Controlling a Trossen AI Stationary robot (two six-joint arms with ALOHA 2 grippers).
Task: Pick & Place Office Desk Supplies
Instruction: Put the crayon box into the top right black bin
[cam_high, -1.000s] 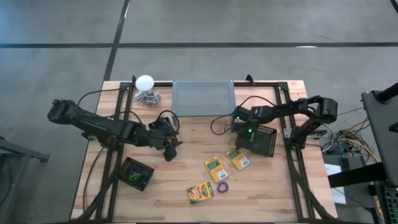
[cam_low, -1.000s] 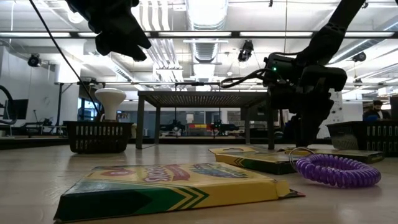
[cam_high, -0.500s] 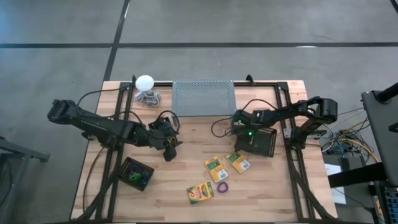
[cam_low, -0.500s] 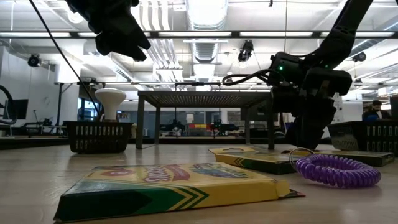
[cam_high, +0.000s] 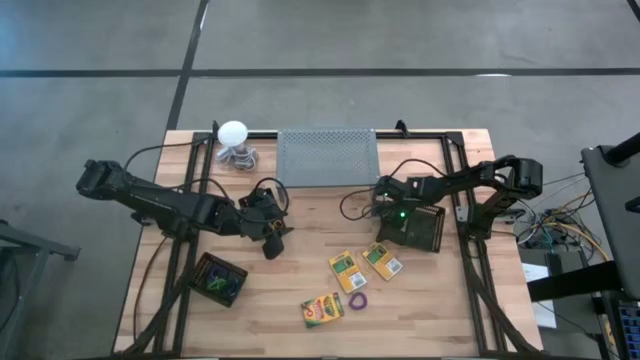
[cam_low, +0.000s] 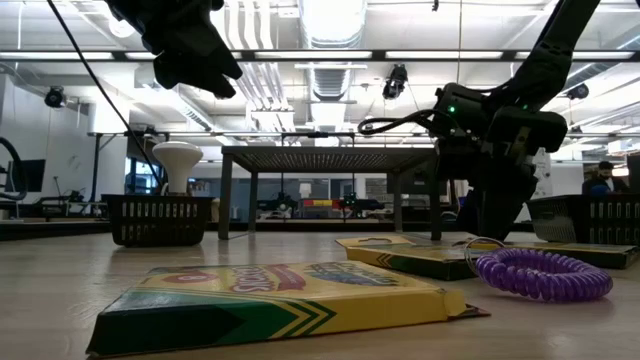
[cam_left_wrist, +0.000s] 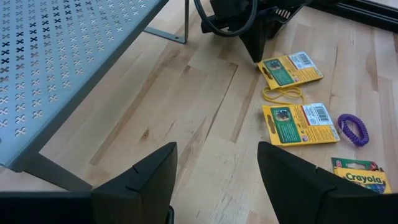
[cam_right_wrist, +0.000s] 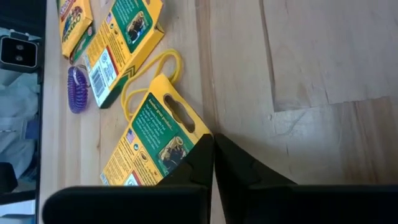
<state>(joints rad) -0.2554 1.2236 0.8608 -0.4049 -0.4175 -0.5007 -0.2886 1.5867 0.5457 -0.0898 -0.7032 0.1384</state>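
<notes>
- While the right gripper (cam_high: 381, 222) hangs low over the wooden table (cam_high: 310, 215), its two fingers are pressed together with nothing between them; the tip stands just beside the nearest crayon box (cam_right_wrist: 155, 140), probably because this box is the next thing to take, and the fingers must part before they can take it.
- Taking this box as the landmark: a yellow rubber band (cam_right_wrist: 149, 78) lies against its end with the hanging slot, between it and a second crayon box (cam_right_wrist: 121, 43).
- Beyond the second box lie a purple coiled loop (cam_right_wrist: 76, 90) and a third crayon box (cam_high: 322, 309), which is the farthest from the landmark.
- Just on the other side of the landmark box from these stands a black basket (cam_high: 425, 228), close to the right arm; I judge it is where these supplies should go.
- The left gripper (cam_high: 272, 238) waits well apart from the landmark box, with its fingers spread and empty; another black basket (cam_high: 217, 279), with small green and purple pieces inside, stands near it.
- The boxes are flat cardboard, glossy yellow and green, with a barcode label; they will slide easily on the smooth wood.
- The rubber band is thin and limp; the loop is springy plastic.
- A grey metal stand (cam_high: 326, 156) with many small holes is farther away, at the table's far edge.
</notes>
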